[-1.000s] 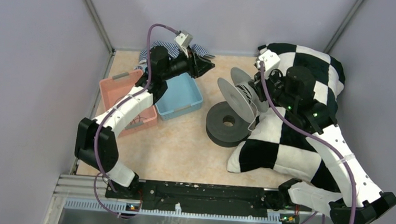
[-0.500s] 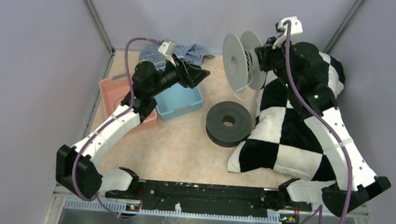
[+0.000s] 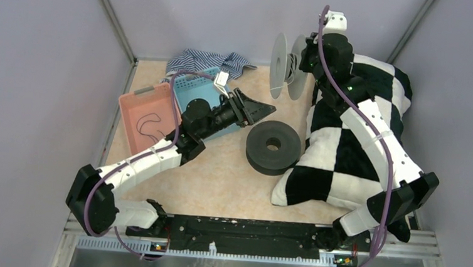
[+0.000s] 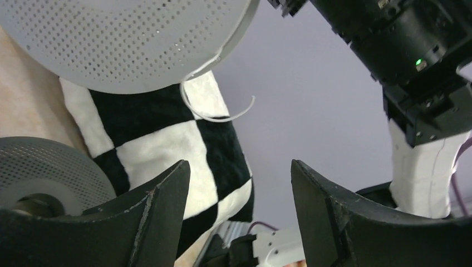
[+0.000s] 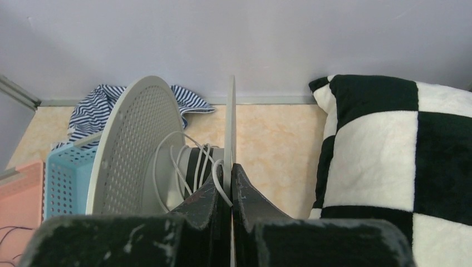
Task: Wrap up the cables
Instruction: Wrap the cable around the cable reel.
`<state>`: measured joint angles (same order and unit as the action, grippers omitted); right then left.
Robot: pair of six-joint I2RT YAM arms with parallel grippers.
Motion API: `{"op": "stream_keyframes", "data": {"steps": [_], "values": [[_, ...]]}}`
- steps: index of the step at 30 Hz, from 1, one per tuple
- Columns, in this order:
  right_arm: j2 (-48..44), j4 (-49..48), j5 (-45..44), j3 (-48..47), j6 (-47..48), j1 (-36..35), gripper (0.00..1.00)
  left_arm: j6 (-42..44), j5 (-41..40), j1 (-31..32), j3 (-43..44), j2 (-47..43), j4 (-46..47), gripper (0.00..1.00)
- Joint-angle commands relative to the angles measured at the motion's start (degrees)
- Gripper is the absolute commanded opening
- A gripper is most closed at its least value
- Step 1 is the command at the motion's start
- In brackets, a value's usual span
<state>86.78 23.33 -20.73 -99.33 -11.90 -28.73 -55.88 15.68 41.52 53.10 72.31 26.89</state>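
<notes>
Upper right, the right gripper (image 5: 231, 173) was clamped shut on a flange of the grey spool (image 3: 281, 56), near the back wall. White cable (image 4: 217, 119) hung loosely off the spool, and black cable (image 3: 140, 122) lay in the pink basket (image 3: 137, 94) at left. At centre the left gripper (image 4: 239, 167) gaped empty, with a dark reel (image 3: 273, 147) and a checkered pillow (image 3: 339, 159) just beside it

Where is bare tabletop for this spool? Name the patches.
Widest: table between the black reel, the checkered pillow and the near rail. Smaller strip behind the black reel, toward the striped cloth. Crowded left: pink basket, blue basket.
</notes>
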Motion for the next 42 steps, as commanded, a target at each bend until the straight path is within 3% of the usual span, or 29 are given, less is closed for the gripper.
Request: {"op": "stream_keyframes", "data": {"steps": [1,6,14,32,35,38,42], "values": [[-2.68,-5.67,-2.36,-3.94,-2.29,0.00,0.00,-15.10,-5.72,0.49,-4.64,1.29,14.04,0.73],[-3.17,-6.12,-1.55,-3.23,-2.34,0.04,0.00,-17.19,-7.19,0.58,-3.33,4.01,14.62,0.72],[-3.68,-6.73,-0.51,-2.42,-1.96,0.00,0.00,-18.55,-7.09,0.58,-1.61,7.37,18.69,0.60],[-5.17,-7.78,1.04,-0.69,-1.55,0.02,0.00,-17.18,-8.46,0.58,0.44,10.72,22.05,0.57],[-5.18,-7.60,1.09,-0.65,-1.63,-0.01,0.00,-17.11,-7.59,0.67,1.67,12.42,23.82,0.52],[-5.14,-7.51,1.25,-0.53,-1.63,0.03,0.00,-17.29,-6.87,0.67,2.52,13.47,23.87,0.40],[-5.14,-7.34,0.44,-0.36,-1.56,-0.01,0.00,-17.48,-6.66,0.76,1.74,13.20,24.00,0.11]]}}
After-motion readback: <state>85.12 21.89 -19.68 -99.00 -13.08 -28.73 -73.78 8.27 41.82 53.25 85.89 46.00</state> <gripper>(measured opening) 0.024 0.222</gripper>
